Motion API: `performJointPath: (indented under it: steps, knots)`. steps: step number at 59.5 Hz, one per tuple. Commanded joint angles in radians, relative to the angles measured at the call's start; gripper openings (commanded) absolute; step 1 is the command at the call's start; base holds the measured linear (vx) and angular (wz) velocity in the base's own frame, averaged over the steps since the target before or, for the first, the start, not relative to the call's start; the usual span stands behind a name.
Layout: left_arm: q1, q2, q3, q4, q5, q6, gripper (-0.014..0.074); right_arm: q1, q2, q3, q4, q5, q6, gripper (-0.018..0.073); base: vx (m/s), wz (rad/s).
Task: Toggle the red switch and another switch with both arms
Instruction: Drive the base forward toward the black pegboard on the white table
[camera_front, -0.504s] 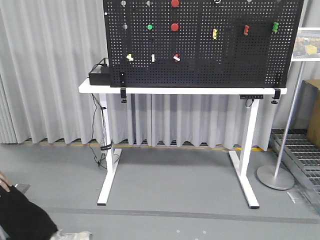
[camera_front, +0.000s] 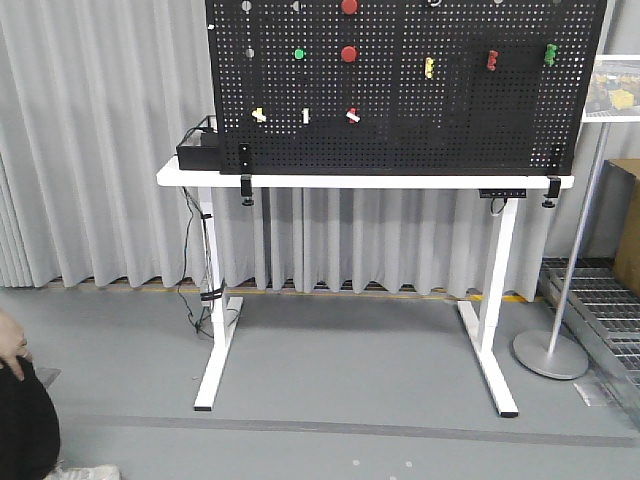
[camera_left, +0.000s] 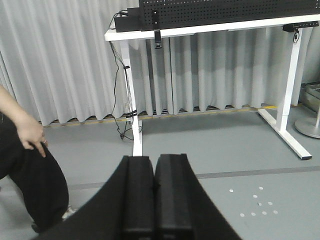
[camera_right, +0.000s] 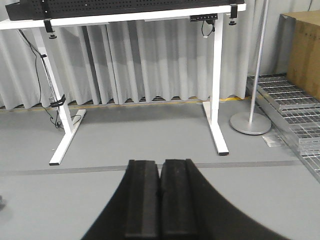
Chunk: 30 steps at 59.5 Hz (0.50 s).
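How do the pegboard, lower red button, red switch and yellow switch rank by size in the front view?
Largest: pegboard
Then: lower red button
Smallest: red switch and yellow switch, both tiny, too alike to rank.

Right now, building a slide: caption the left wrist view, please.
Shut left pincer faces the distant white table and pegboard.

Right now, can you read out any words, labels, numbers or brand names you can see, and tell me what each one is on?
No text can be read in any view.
Sign on the pole at the right edge: shows a picture with yellow in it; any lettering is too blurred to read.
Pegboard: no legible labels on it.
Black box left of the pegboard: no marking can be made out.
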Motion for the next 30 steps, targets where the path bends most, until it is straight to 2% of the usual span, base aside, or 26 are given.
performJointPath:
  steps: [1,30]
  knots:
    - [0.002,-0.005,0.019,-0.010,-0.079,-0.003,0.0002,-0.005,-0.009,0.004,-0.003,-0.087,0.000,-0.0006,0.00,0.00]
    - [0.002,-0.005,0.019,-0.010,-0.079,-0.003,0.0002,-0.005,-0.009,0.004,-0.003,-0.087,0.000,-0.0006,0.07,0.00]
